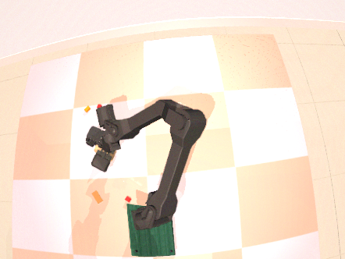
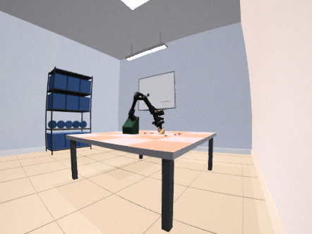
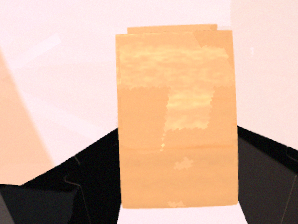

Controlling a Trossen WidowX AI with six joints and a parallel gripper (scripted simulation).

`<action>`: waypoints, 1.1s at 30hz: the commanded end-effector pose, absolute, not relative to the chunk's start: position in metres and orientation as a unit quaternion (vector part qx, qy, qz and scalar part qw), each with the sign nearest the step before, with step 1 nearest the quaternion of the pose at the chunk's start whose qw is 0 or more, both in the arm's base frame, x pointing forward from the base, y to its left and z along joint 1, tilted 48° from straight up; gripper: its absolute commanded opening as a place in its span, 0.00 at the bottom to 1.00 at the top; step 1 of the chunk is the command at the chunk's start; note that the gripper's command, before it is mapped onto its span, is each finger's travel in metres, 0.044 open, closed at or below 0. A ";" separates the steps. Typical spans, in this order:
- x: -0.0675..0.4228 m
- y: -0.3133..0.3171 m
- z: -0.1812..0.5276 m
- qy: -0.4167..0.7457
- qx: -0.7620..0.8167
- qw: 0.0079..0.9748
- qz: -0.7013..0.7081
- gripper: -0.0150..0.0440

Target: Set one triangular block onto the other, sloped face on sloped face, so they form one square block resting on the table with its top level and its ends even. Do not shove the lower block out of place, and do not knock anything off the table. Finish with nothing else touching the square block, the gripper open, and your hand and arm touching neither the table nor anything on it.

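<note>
My gripper (image 1: 104, 152) (image 2: 159, 125) (image 3: 173, 133) is shut on a tan wooden triangular block (image 3: 176, 116) (image 1: 106, 150), gripping its two sides. In the wrist view the block fills the middle between the dark fingers. A thin strip of the same tan colour (image 3: 172, 28) shows just past its far edge; I cannot tell if this is the second triangular block. From the side, tan wood (image 2: 162, 131) sits low under the gripper, at or just above the table top (image 2: 148, 142). The second block is otherwise hidden by the gripper and arm.
A small orange piece (image 1: 87, 109) and a red cube (image 1: 99, 105) lie just beyond the gripper. A larger orange piece (image 1: 97, 196) and another red cube (image 1: 127, 199) lie nearer the green arm base (image 1: 152, 238) (image 2: 130, 126). A blue shelf rack (image 2: 68, 109) stands off the table.
</note>
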State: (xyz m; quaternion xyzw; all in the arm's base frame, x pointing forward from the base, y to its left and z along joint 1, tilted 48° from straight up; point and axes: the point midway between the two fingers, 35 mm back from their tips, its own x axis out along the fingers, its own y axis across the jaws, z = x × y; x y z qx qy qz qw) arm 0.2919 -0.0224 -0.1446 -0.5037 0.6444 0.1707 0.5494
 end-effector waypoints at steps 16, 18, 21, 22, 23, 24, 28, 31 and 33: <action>0.294 -0.028 -0.154 0.644 -0.506 0.548 0.170 0.25; 0.294 -0.029 -0.155 0.644 -0.506 0.548 0.170 0.25; 0.294 -0.030 -0.157 0.644 -0.506 0.548 0.170 0.25; 0.295 -0.031 -0.157 0.644 -0.506 0.548 0.170 0.25; 0.295 -0.031 -0.158 0.644 -0.506 0.548 0.170 0.25; 0.295 -0.031 -0.159 0.644 -0.506 0.548 0.170 0.25; 0.295 -0.033 -0.161 0.644 -0.506 0.548 0.170 0.25; 0.295 -0.034 -0.162 0.645 -0.506 0.548 0.170 0.25; 0.295 -0.034 -0.163 0.645 -0.506 0.548 0.170 0.25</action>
